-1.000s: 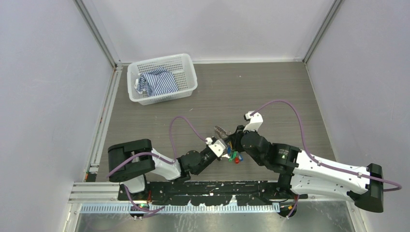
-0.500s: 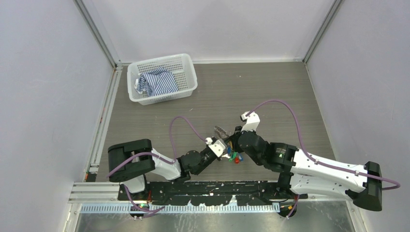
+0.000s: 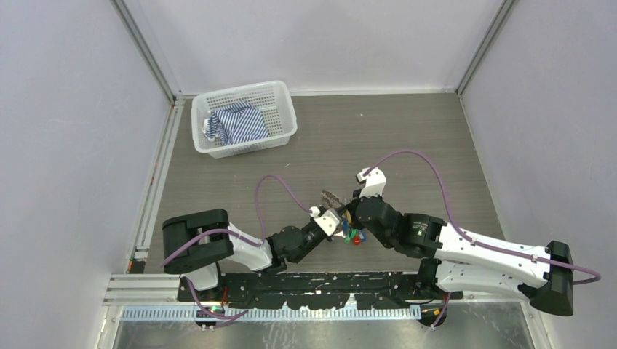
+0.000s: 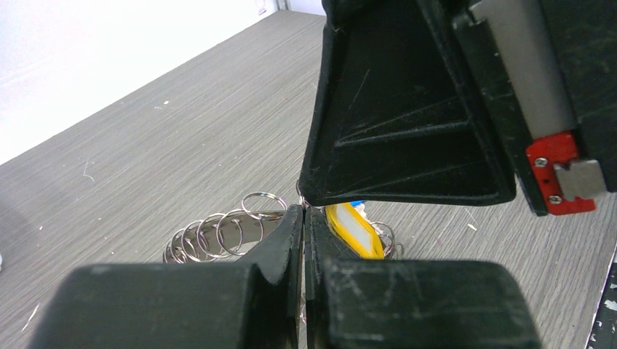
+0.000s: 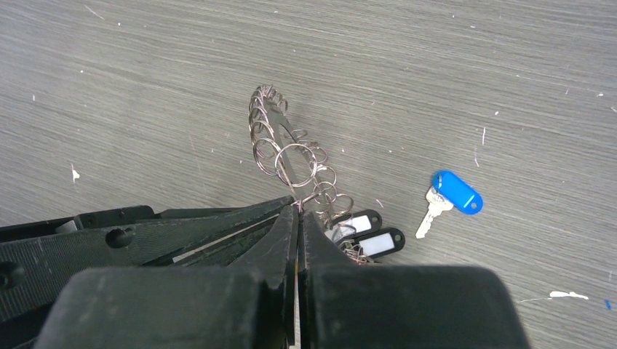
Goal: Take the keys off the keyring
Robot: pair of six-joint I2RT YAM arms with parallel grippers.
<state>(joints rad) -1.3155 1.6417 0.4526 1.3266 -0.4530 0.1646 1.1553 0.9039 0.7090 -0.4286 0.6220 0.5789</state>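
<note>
- Pinching the keyring [image 5: 280, 149] at one spot, the left gripper [image 4: 303, 218] is clenched on its thin wire, while the right gripper [image 5: 298, 218] is clenched tip to tip right against it. Whether the right one actually has a small split ring between its fingers cannot be told.
- The keyring leans up from the table [image 5: 145, 73] between the 2 grippers, fringed with small split rings. The tagged keys [image 5: 364, 234] bunch below the fingertips, a yellow tag [image 4: 351, 231] among them.
- 1 loose key [image 5: 450, 195] with a blue tag lies on the table to the side, well clear of the ring.
- Risk: with both pairs of tips crowded at 1 point, a pull could drag the wire out of the left grip and drop the whole bunch.
- Risk: if the right fingers closed on nothing, pulling away frees no key.
- Risk: a twist could tangle neighbouring split rings and jam the key.
</note>
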